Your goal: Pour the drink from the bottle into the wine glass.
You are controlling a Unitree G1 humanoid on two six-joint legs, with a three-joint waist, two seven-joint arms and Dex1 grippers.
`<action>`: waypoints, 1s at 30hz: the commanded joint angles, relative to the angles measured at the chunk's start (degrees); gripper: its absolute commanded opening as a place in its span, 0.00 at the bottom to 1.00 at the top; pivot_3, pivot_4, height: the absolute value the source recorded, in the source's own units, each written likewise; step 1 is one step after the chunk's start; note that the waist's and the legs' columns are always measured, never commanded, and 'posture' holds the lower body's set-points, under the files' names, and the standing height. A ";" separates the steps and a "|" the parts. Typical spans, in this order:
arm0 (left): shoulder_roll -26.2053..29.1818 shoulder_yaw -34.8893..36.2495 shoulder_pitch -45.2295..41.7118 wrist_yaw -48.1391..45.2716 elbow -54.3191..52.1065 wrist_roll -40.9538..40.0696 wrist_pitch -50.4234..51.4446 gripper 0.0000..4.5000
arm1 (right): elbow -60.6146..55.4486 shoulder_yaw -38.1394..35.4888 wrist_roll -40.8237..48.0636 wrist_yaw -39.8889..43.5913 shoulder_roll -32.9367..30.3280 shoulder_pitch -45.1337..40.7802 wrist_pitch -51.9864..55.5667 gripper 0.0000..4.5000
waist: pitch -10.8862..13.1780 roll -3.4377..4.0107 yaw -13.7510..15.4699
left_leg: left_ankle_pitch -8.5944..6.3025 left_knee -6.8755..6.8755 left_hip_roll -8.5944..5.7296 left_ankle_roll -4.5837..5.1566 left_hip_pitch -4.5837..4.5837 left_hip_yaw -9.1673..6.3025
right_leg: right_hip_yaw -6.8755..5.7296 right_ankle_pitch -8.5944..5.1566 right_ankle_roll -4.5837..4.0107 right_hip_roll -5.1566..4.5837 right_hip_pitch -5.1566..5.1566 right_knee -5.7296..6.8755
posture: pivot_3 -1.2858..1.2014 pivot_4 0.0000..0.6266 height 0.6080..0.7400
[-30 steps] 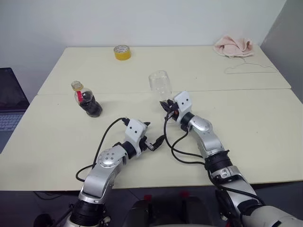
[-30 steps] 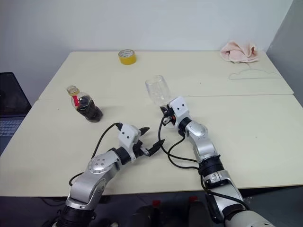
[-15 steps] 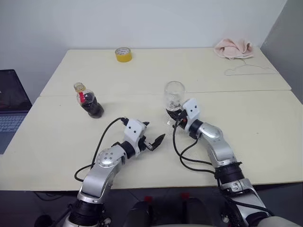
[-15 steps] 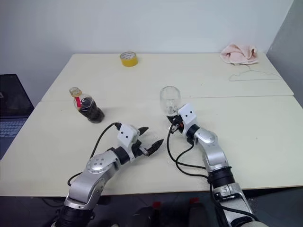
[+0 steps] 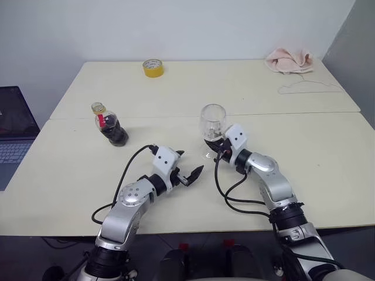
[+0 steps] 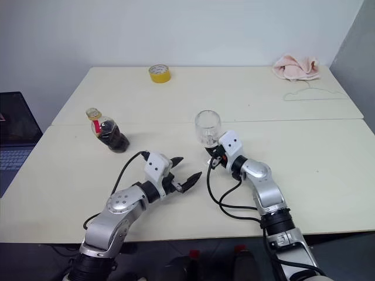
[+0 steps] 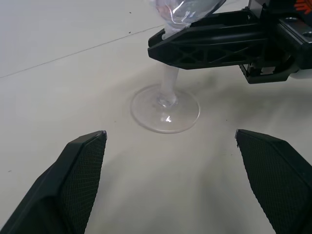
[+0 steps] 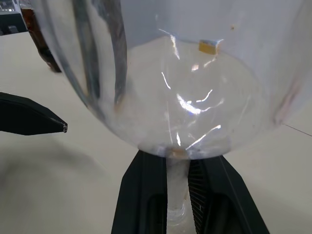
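The right gripper clamps the upright wine glass by its stem at centre table — the bottle stands upright far-left, away from the wide-open left gripper.

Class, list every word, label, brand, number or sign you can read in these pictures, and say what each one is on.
No text can be read.
Red label strip on the bottle: too small to read.
Orange marking on the right gripper: cut off at the edge, unreadable.
Tape roll: no print visible.
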 commanded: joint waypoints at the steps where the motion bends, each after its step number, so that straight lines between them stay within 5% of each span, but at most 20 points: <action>1: 0.28 0.94 -0.78 -0.42 -0.44 0.05 -1.57 1.00 | -0.68 2.28 -0.19 1.63 -0.47 0.79 2.92 0.14 | 0.00 0.00 0.00 | 0.00 0.00 0.00 0.00 0.00 0.00 | 0.00 0.00 0.00 0.00 0.00 0.00 | 0.52 0.24 1.00; 12: 0.22 0.77 -1.08 -0.39 0.74 0.47 -2.57 1.00 | -3.96 2.45 1.62 2.95 -1.93 1.97 5.20 0.98 | 0.01 0.00 0.04 | 0.00 -0.01 -0.01 0.00 -0.03 0.03 | 0.03 0.00 0.00 -0.01 -0.06 0.00 | 0.52 0.24 1.00; 21: 0.75 2.77 0.61 -0.03 0.40 -0.22 -2.68 1.00 | -16.87 -5.41 7.93 3.18 -7.82 9.78 11.17 0.99 | 0.01 -0.01 0.51 | 0.00 -0.03 -0.02 0.00 -0.06 0.02 | 0.03 0.00 0.00 -0.01 -0.07 -0.02 | 0.52 0.24 1.00; 27: 3.23 16.72 7.94 -2.11 -3.15 -9.11 -2.38 1.00 | -30.82 -19.09 22.15 18.59 -28.57 19.05 19.68 0.99 | 0.07 -0.02 1.13 | -0.01 -0.05 0.00 0.02 -0.09 0.07 | 0.07 0.00 0.00 0.00 -0.06 -0.09 | 0.52 0.24 1.00; 30: 5.73 23.12 14.30 -3.92 -5.26 -12.64 -2.14 1.00 | -33.29 -24.48 29.19 23.22 -35.84 17.12 22.66 0.99 | 0.08 -0.02 0.86 | -0.01 -0.26 0.12 0.03 0.04 0.18 | 0.12 -0.03 -0.05 0.04 -0.05 -0.09 | 0.52 0.24 1.00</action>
